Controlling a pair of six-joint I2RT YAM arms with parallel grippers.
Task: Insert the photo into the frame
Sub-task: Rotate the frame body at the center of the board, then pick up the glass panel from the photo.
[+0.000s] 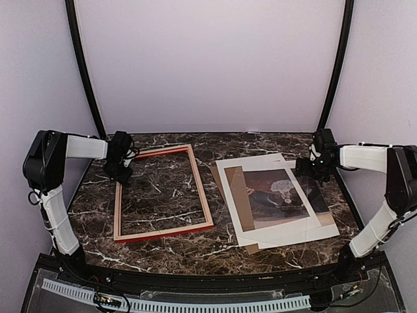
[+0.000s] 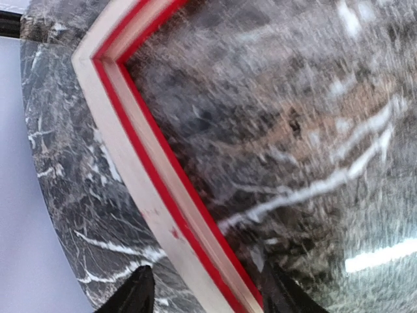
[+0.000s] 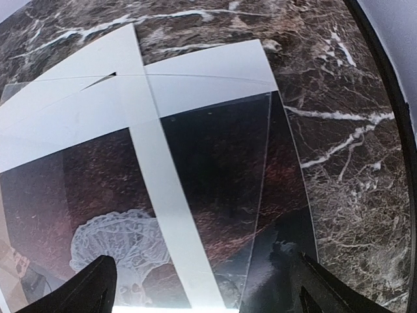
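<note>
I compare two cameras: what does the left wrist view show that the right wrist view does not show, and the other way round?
Only the left wrist view: a corner of the frame, pale wood side up with red edges, one rail running between the fingertips of the left claw. Only the right wrist view: the photo, dark brown with a white margin, a clear sheet overlapping it, and the open right claw above them. Both: the dark marble tabletop and two dark fingertips at the bottom edge.
</note>
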